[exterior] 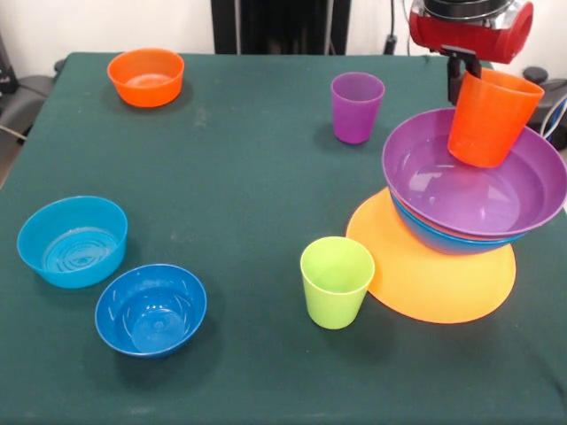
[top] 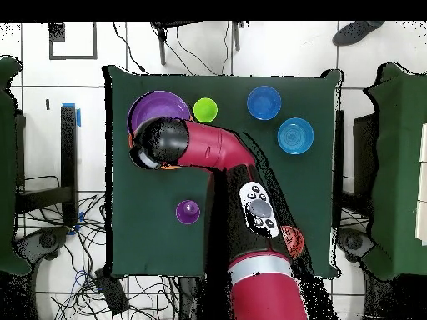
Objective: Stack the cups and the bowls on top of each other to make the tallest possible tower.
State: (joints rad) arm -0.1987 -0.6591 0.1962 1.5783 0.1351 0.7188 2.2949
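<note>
My gripper (exterior: 464, 75) comes down at the top right and is shut on the rim of the orange cup (exterior: 492, 118). The cup hangs tilted, its base inside the large purple bowl (exterior: 469, 190). That bowl tops the tower, sitting askew on a blue bowl (exterior: 443, 241) over the flat orange-yellow plate (exterior: 438, 279). The lime green cup (exterior: 337, 282) stands beside the tower. The purple cup (exterior: 357, 106) stands behind it. The yellow cup is out of view. In the overhead view the arm (top: 208, 150) covers the gripper and part of the purple bowl (top: 158, 108).
The small orange bowl (exterior: 146, 77) sits at the far left. The light blue bowl (exterior: 73, 241) and dark blue bowl (exterior: 151, 309) sit at the near left. All three stand upright, well apart from the tower.
</note>
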